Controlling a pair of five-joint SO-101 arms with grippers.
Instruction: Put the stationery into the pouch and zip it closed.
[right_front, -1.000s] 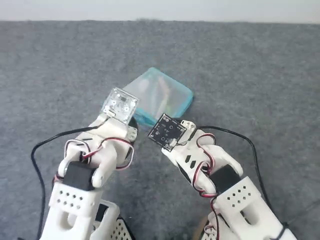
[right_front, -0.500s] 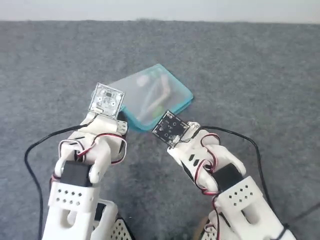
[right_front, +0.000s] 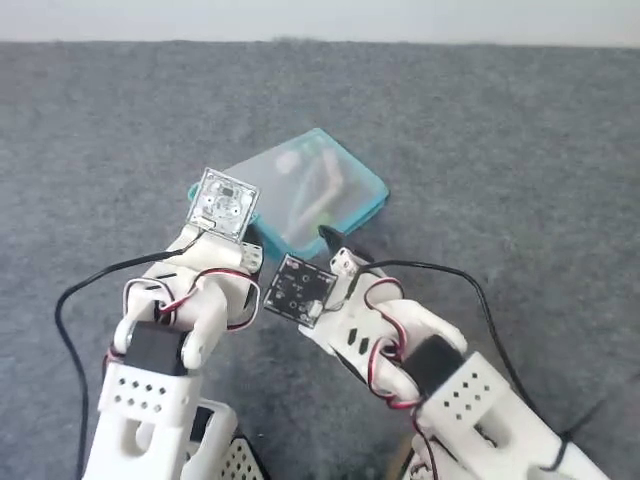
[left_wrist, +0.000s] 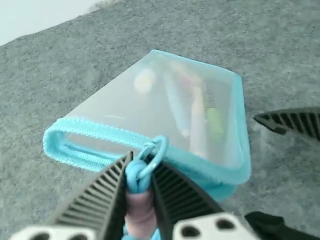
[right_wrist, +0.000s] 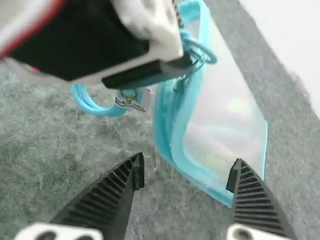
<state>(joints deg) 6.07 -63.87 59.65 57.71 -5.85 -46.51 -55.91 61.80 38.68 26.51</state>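
Now left claw (left_wrist: 139, 165) clenched on zip pull (left_wrist: 136, 176) of pouch (left_wrist: 170, 100), right claw (right_wrist: 186, 165) agape nearby; tag (right_wrist: 129, 100) print illegible

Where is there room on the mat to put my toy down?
The mat is bare beyond the pouch up to the far edge, and far out on either side of it. It is crowded at the pouch's near end: the left gripper pinches the zip pull there, and the right gripper hangs open close by.

L hand (left_wrist: 138, 167) pinched tight, R hand (right_wrist: 187, 165) jaws wide, both arms fwd.
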